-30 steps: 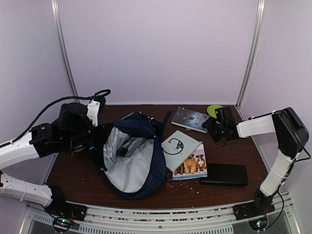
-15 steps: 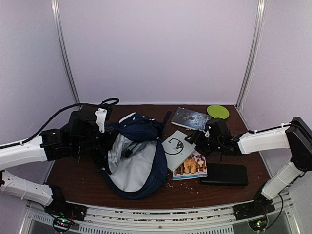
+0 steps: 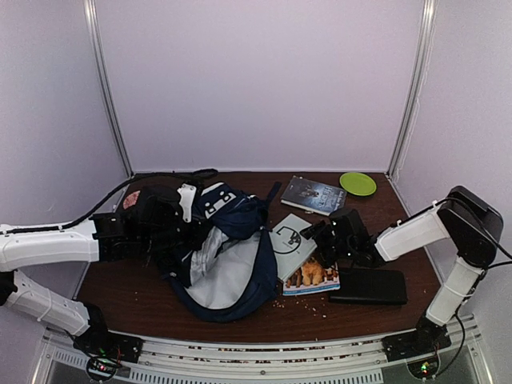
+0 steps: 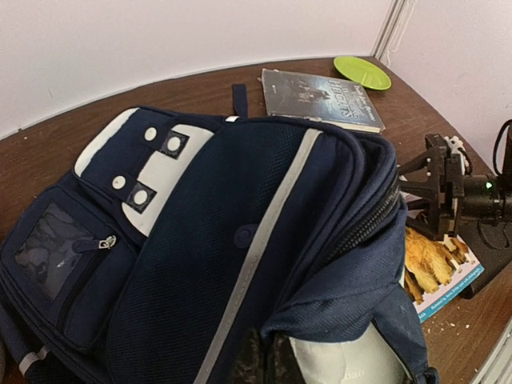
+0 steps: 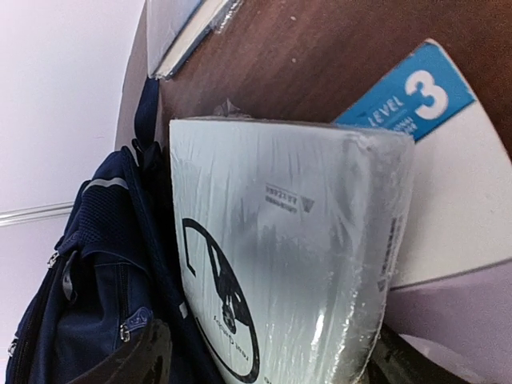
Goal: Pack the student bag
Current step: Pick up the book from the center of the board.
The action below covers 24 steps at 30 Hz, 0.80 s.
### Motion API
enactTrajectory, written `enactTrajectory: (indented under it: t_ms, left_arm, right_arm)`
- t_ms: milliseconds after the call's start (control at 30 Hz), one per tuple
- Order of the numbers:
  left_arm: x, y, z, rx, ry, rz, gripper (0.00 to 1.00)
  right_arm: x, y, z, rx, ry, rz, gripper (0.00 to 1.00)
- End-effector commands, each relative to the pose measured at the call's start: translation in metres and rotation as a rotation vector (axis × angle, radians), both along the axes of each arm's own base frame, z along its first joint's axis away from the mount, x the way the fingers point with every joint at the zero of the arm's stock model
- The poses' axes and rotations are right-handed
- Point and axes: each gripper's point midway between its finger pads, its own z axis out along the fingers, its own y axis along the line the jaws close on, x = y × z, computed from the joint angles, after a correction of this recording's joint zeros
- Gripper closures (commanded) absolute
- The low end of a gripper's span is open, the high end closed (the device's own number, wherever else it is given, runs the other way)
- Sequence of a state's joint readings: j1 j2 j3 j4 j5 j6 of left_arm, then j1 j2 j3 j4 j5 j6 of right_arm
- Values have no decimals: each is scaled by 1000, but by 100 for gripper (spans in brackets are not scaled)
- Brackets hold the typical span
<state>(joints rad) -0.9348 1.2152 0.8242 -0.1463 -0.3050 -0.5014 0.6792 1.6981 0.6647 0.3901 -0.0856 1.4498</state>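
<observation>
The bag (image 3: 232,268) lies open on the left half of the desk (image 3: 120,276). Its mouth may fall shut if the rim slips from the left tool (image 4: 260,364). The shiny wrap of the white book (image 5: 280,240) could also slide in a grip. The left tool is pressed together, clamped on the rim fabric. The right tool (image 3: 320,236) stands wide apart astride the book; contact is unclear.

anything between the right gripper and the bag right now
Yes: the white wrapped book lies between the open right gripper and the bag, on top of the dog book, its far edge next to the bag. Nothing else visible stands between them.
</observation>
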Motion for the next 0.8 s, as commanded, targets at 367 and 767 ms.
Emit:
enactTrajectory:
  t_ms: [367, 767]
  left_arm:
    - [2, 6, -16, 15, 42, 20, 100]
    - [3, 4, -25, 70, 85, 18, 94]
  right_arm:
    - [-8, 9, -44, 117, 43, 5, 70]
    - [-12, 14, -5, 126, -83, 99, 100]
